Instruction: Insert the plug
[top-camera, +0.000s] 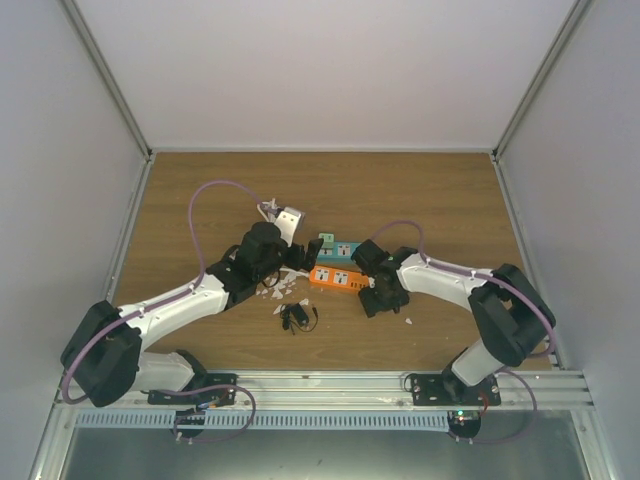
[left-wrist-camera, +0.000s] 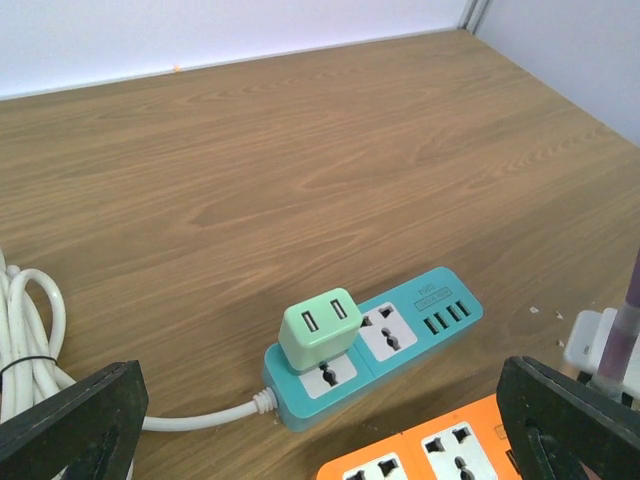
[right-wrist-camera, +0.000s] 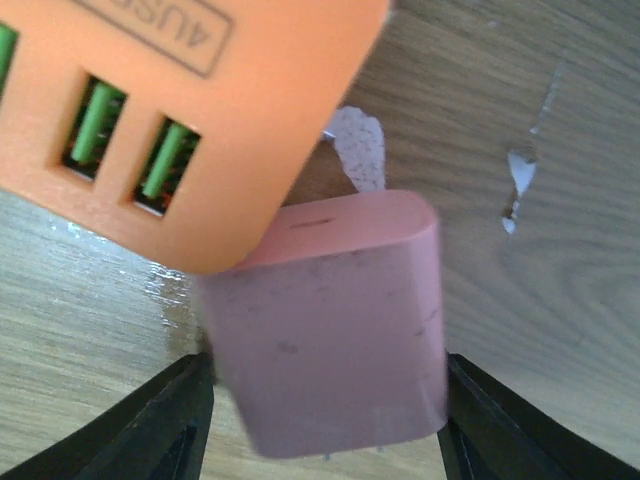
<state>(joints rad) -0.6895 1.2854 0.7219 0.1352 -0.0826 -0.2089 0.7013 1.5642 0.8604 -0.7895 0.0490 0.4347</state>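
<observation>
In the right wrist view my right gripper (right-wrist-camera: 325, 400) is closing on a pink plug (right-wrist-camera: 330, 330), one black finger at each side. The plug hangs just off the end of an orange power strip (right-wrist-camera: 180, 110) that has green USB ports. In the top view the right gripper (top-camera: 372, 290) is at the right end of the orange strip (top-camera: 333, 278); the pink plug is hidden there. My left gripper (left-wrist-camera: 320, 415) is open and empty, its fingers (left-wrist-camera: 70, 420) spread wide just short of a teal power strip (left-wrist-camera: 400, 340). A light green USB charger (left-wrist-camera: 320, 327) sits in that strip.
The teal strip (top-camera: 338, 247) lies just behind the orange one. Its white cable (left-wrist-camera: 30, 340) is coiled at the left, by a white plug (top-camera: 287, 217). A black adapter with its cord (top-camera: 296, 317) lies in front. White chips (top-camera: 272, 293) dot the wooden table (top-camera: 430, 190).
</observation>
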